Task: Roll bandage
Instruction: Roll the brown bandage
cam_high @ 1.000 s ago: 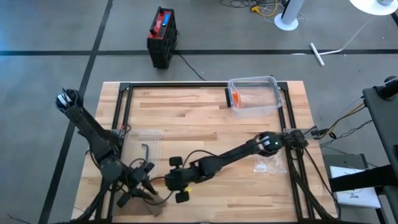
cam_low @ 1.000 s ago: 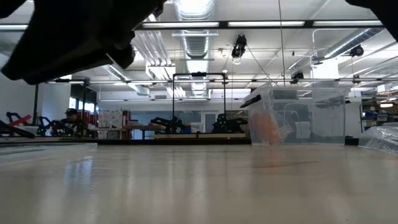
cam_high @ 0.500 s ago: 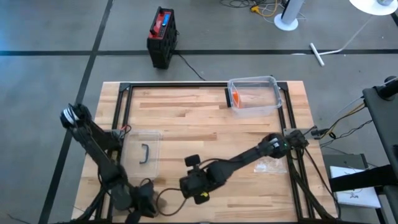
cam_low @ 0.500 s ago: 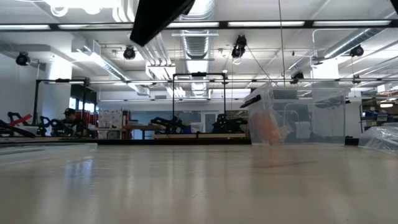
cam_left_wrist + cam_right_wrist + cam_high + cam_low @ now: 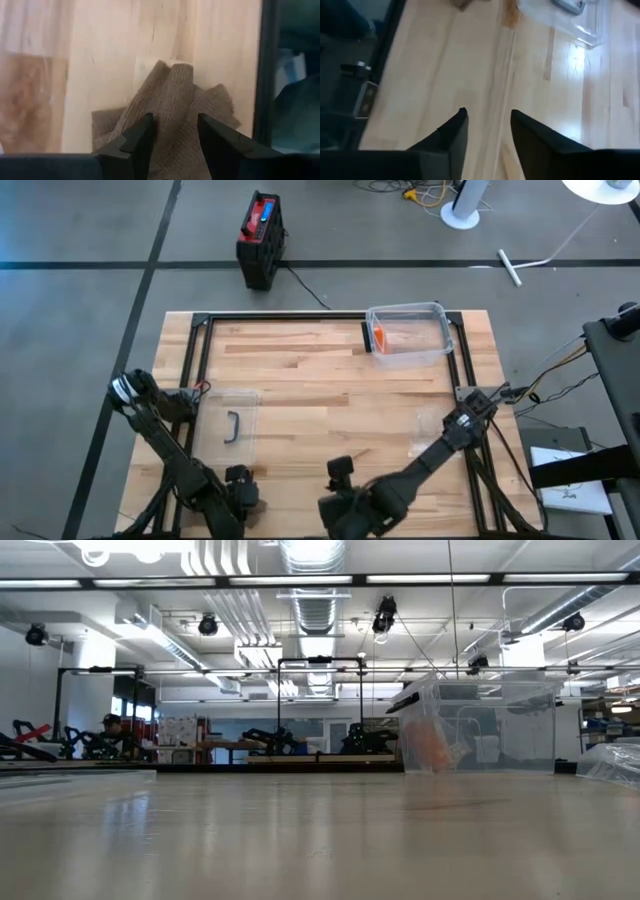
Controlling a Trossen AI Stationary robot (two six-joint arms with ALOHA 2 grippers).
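Bandage (image 5: pixel 175 107), brown and crumpled, lies on the wooden surface (image 5: pixel 105 40) just ahead of the left gripper (image 5: pixel 172 132), fingers spread; right gripper (image 5: pixel 487 127) spread over bare wood.

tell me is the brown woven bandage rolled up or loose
Loose. In the left wrist view the brown woven bandage lies crumpled in uneven folds on the wooden table, not wound into a roll.
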